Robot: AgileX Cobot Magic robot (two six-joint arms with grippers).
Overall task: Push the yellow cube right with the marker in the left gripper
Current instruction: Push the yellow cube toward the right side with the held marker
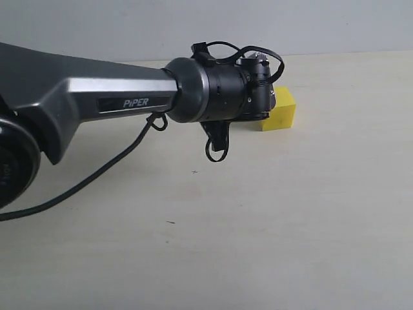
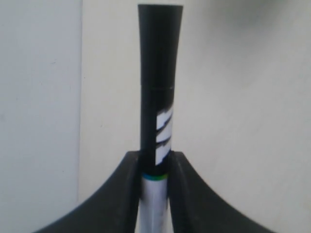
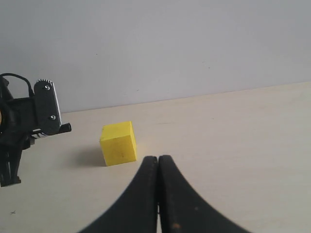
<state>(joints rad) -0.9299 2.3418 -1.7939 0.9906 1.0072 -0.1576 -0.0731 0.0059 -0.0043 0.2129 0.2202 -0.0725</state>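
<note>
Left wrist view: the left pincer (image 2: 154,165) is clenched on the marker (image 2: 158,87), its cap end out over the desk (image 2: 243,121). Meanwhile the right pincer (image 3: 158,162) is closed, holding nothing. Farther off, the yellow cube (image 3: 118,143) sits near the desk's far edge, just beside the left pincer and apparently untouched; the push seems not yet begun.

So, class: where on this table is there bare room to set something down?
Bare: the table right of the yellow cube, and the stretch in front of the arm. Crowded: left of the cube, by the left gripper.

Bright yellow cube (image 3: 118,143); black, white-striped marker (image 2: 158,87)
</note>
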